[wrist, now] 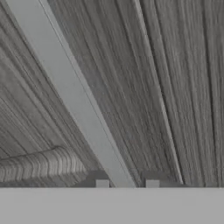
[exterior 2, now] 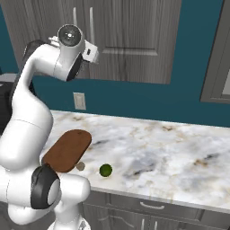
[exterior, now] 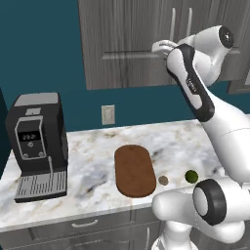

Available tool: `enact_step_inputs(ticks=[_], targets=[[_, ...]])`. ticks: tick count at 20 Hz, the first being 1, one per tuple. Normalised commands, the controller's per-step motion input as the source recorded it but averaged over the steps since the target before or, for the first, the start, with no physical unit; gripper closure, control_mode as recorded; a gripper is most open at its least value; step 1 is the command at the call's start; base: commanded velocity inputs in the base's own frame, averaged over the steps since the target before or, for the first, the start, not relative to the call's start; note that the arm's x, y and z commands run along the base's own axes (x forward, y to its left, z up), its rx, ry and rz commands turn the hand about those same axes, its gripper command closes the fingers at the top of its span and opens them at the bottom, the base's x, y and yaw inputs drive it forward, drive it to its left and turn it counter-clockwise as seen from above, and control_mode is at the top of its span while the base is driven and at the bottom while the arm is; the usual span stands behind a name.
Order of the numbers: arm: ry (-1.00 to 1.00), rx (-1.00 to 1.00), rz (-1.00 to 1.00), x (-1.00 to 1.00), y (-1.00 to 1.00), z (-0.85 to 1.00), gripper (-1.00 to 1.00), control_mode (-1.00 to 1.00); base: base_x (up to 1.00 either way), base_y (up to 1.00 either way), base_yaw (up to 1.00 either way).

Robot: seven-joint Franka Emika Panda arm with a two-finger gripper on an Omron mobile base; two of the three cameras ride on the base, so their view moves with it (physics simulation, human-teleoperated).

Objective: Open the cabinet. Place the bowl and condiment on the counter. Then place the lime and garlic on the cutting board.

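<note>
2 base views: lime (exterior: 191, 176), garlic (exterior: 163, 180) | hand: handle (wrist: 74, 100) btwn jaws

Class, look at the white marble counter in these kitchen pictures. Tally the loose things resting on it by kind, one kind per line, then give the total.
Black coffee machine: 1
Reddish-brown wooden cutting board: 1
Small green lime: 1
Small beige garlic bulb: 1
Total: 4

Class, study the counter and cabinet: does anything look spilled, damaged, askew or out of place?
Nothing stands out. The lime and garlic sit loose on the counter beside the cutting board; the cabinet doors are closed.
</note>
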Motion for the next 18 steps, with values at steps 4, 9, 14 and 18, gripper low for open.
enact_step_inputs(ticks=[4, 9, 14, 18], targets=[[-0.05, 0.32, 0.19, -0.23, 0.94, -0.33, 1.00, -1.00, 0.00, 0.00, 0.00], [0.00, 0.11, 0.09, -0.44, 1.00, -0.36, 1.00, -1.00, 0.00, 0.00, 0.00], [-0.02, 0.03, 0.05, -0.81, 1.00, -0.28, 1.00, -1.00, 0.00, 0.00, 0.00], [-0.04, 0.01, 0.01, -1.00, 1.00, -0.28, 1.00, -1.00, 0.00, 0.00, 0.00]])
